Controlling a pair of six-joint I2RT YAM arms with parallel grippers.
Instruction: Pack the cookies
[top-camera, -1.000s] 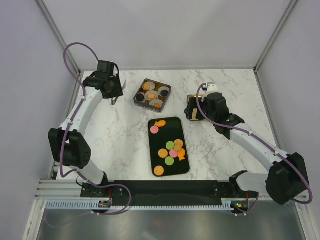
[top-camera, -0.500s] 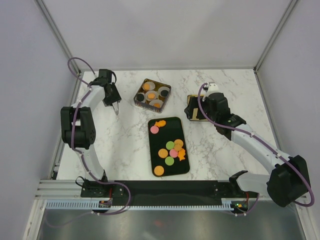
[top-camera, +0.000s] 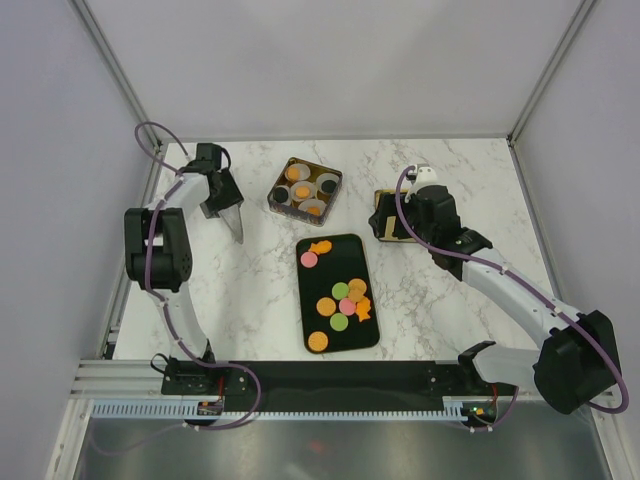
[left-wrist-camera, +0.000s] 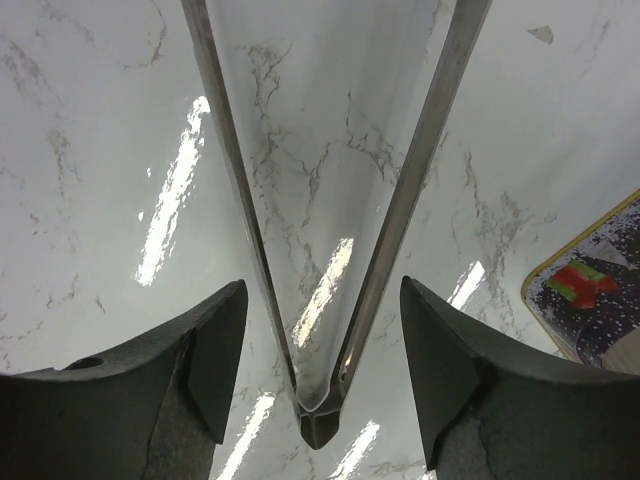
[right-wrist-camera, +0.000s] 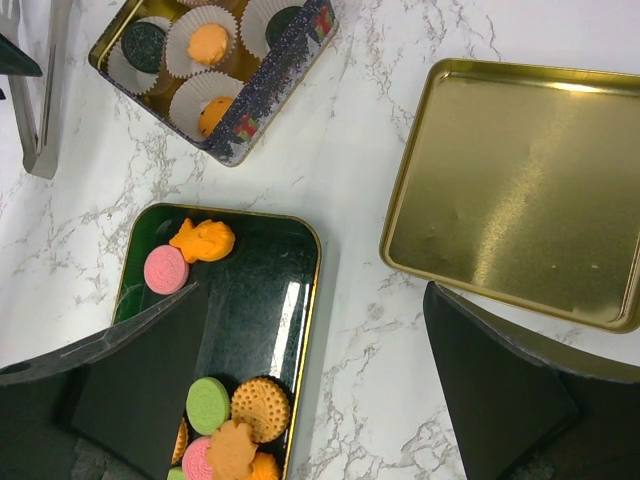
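Widening its jaws in the last second, the left gripper (left-wrist-camera: 322, 290) frees the metal tongs (left-wrist-camera: 406, 200) near the tabletop's far-left corner; the right gripper (right-wrist-camera: 312, 300) hangs open, empty. Most cookies (top-camera: 345, 298) wait on the black tray (top-camera: 345, 260) mid-tabletop, so packing looks paused.

Cookies (top-camera: 340, 292) lie on a tray (top-camera: 340, 258) mid-tabletop (top-camera: 440, 300); tin (top-camera: 332, 198) behind it, lid (right-wrist-camera: 520, 180) right, tongs (top-camera: 238, 225) near the left edge.

The tray (top-camera: 340, 265) holds about ten cookies (top-camera: 326, 306): two pink, two green, the rest orange. Beside the tray: one tin (right-wrist-camera: 270, 90), one lid (right-wrist-camera: 520, 180), one pair of tongs (top-camera: 237, 228).
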